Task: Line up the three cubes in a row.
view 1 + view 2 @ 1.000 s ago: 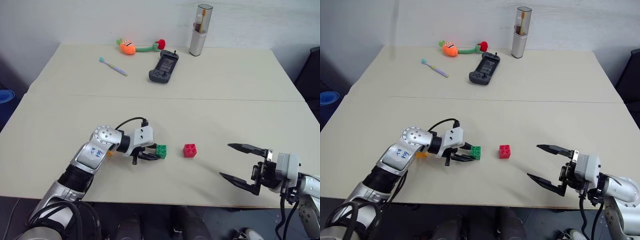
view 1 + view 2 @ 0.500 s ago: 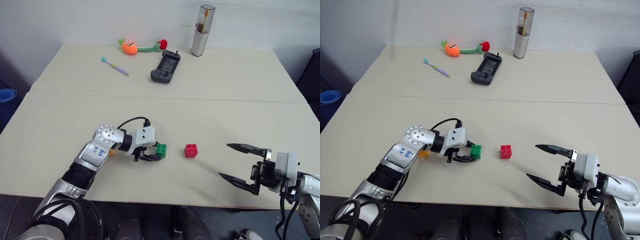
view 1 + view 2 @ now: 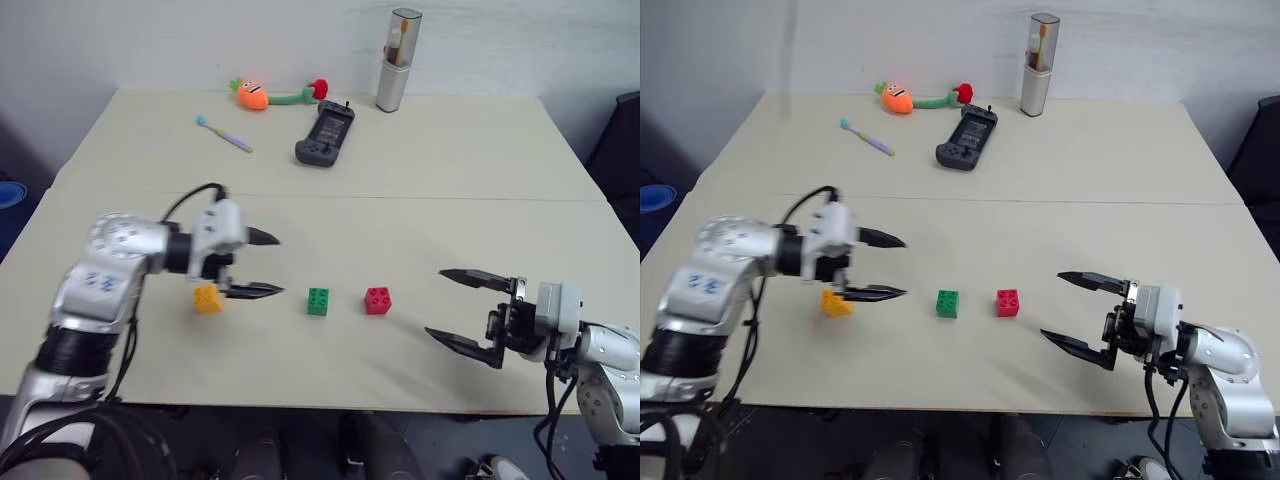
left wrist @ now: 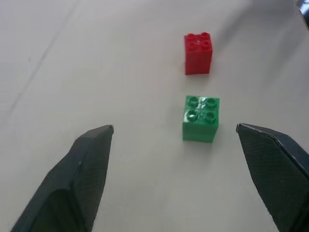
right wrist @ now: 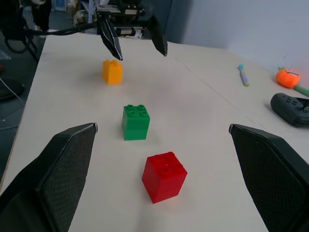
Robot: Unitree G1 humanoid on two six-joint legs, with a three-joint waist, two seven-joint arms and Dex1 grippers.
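My three small studded plastic bricks sit on the pale table (image 3: pixel 420 190), near the front edge. From my left to my right they go: the orange-yellow brick (image 3: pixel 208 298), the green brick (image 3: pixel 318 301), then the red brick (image 3: pixel 378 300). All three sit apart from each other. They look close to one line that runs along the front edge. The gap from orange-yellow to green is wider than the gap from green to red. So I think the row is nearly made, and the orange-yellow one is the one to look at next.

My left gripper (image 3: pixel 265 265) is the nearer one to it. The orange-yellow brick lies just beside my lower finger, a bit under it and back toward my wrist. My left gripper is up off the table and points across toward my right side, tipped down a little. Its two black fingers are spread wide and hold nothing. The green brick lies straight out past its tips.

My right gripper (image 3: pixel 448 305) waits near the front right corner of the table. It points level toward my left. It is wide open too, with nothing in it. The red brick is the one closest to it, a little way off from its tips.
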